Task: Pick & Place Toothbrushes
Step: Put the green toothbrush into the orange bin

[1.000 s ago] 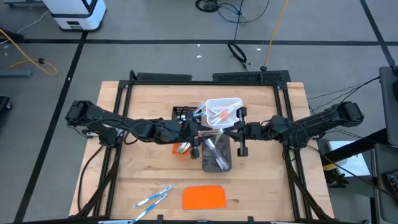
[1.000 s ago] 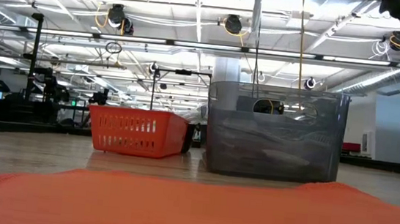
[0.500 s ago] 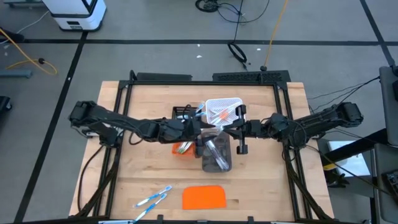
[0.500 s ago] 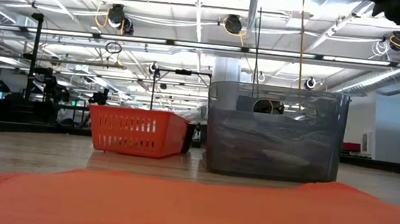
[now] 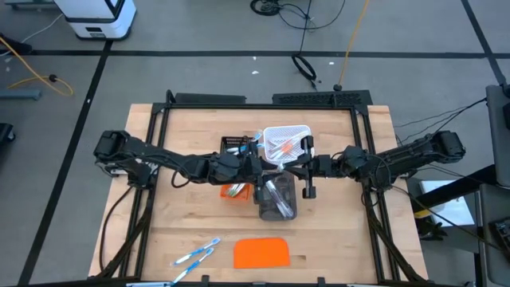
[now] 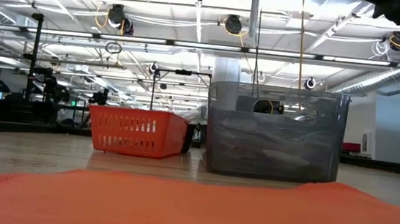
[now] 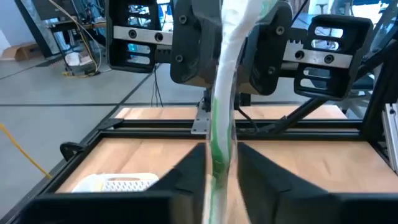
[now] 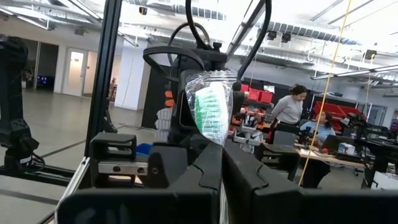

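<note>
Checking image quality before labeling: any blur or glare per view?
Low view: orange slab fills the foreground, out of focus; ceiling lights glare. Left wrist view: green toothbrush between the fingers is soft, too close. High view: evenly lit, no harsh shadows.

**Two dark arms, alike in build**

Both arms are matte black, made of slim tube-like links joined by rounder, bulkier joint housings. Black cables loop loosely beside the left arm (image 5: 151, 159) and the right arm (image 5: 398, 159) near their outer ends. Close up, the left gripper (image 7: 219, 167) has smooth, wedge-shaped black fingers. The right gripper (image 8: 219, 163) has the same angular black fingers, and its block-like body carries pale, slotted metal plates with small screws.
</note>
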